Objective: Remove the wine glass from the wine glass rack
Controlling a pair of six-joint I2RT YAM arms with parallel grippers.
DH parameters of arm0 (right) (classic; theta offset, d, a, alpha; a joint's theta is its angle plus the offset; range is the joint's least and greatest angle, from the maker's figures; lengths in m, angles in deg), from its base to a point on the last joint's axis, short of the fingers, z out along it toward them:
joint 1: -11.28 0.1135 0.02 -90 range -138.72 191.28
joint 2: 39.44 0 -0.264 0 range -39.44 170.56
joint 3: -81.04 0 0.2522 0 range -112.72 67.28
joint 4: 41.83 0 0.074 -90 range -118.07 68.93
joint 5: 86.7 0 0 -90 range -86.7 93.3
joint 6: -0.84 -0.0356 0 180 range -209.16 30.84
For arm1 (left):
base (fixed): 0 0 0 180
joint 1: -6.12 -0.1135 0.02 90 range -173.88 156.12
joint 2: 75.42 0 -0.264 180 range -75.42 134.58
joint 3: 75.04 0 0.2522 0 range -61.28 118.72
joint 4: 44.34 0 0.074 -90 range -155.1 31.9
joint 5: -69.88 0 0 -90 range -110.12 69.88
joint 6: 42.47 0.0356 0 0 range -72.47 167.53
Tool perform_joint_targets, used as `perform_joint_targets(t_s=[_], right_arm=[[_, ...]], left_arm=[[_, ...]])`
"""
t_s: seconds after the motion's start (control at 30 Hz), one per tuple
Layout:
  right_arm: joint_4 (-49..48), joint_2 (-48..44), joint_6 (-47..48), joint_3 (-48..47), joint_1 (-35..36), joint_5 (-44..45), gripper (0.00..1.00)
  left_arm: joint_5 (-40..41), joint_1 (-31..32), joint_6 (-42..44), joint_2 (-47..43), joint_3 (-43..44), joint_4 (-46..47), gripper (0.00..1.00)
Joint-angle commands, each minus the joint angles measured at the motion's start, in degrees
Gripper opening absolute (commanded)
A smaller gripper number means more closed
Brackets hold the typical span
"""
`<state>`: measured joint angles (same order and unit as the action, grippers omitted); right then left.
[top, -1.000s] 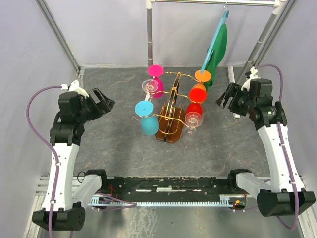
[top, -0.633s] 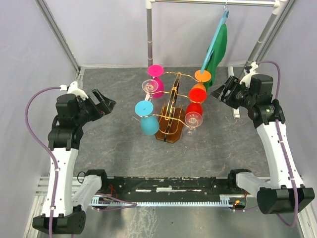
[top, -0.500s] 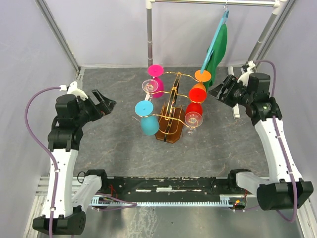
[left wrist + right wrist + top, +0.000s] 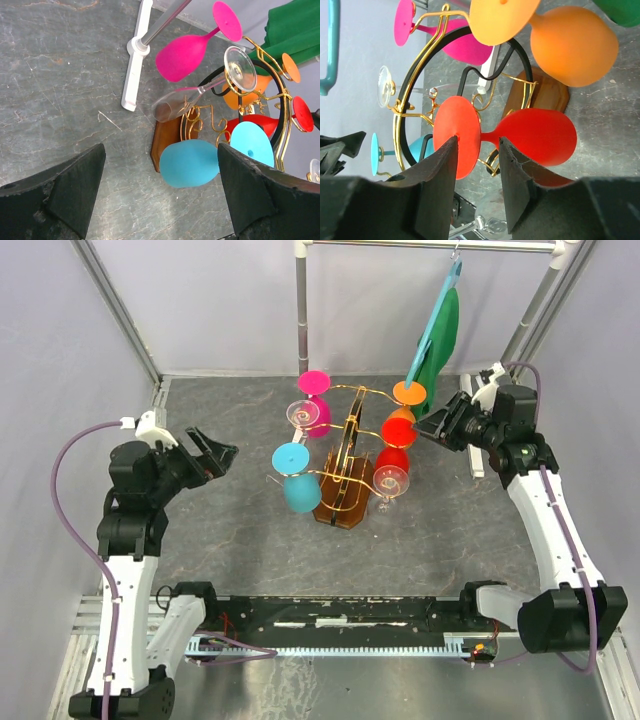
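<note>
The wine glass rack [image 4: 345,465], gold wire on a brown wooden base [image 4: 167,142], stands mid-table with several wine glasses hanging bowl down. On its right side hang an orange glass [image 4: 405,400], a red glass [image 4: 392,445] and a clear one [image 4: 388,482]. Pink [image 4: 315,400], clear [image 4: 300,415] and blue [image 4: 297,480] glasses hang on its left. My right gripper [image 4: 477,142] is at the red glass [image 4: 540,135]. Its fingers stand either side of the glass's flat foot, with a gap still showing. My left gripper [image 4: 161,150] is wide open, well short of the blue glass [image 4: 190,162].
A grey clothes rail [image 4: 302,310] crosses the back, with its white foot [image 4: 135,75] on the table behind the rack. A green cloth on a teal hanger [image 4: 438,325] hangs just behind my right gripper. Pale walls close in both sides.
My right gripper has moved left to the rack's red glass and its jaws have narrowed around the glass's foot. My left gripper has opened a little wider and shifted slightly.
</note>
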<state>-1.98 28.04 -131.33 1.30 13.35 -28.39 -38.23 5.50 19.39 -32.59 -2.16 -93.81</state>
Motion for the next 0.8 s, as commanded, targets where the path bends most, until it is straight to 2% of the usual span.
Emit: perform_joint_targets(t_s=[0.0,0.1,0.3,0.6,0.77], right_arm=[[-5.19,0.39,-1.10,-0.07,-0.09,-4.04,0.45],[-5.17,1.10,-1.03,-0.21,-0.09,-5.08,0.45],[-5.35,1.28,-1.03,-0.20,-0.06,-6.12,0.37],[-9.28,1.74,-3.83,0.52,-0.07,-9.69,0.19],[-10.91,3.06,-4.90,0.81,0.19,-11.98,0.19]], left_arm=[[-1.65,-0.04,-0.47,0.24,-0.17,2.16,0.99],[-1.86,-0.08,-0.34,-0.53,-1.61,2.79,0.99],[-1.72,-0.01,-0.10,-1.54,-2.11,3.51,0.99],[-0.55,-0.05,0.42,-1.47,-3.09,3.10,0.99],[-0.51,-0.08,0.06,-1.01,-3.55,2.85,0.99]])
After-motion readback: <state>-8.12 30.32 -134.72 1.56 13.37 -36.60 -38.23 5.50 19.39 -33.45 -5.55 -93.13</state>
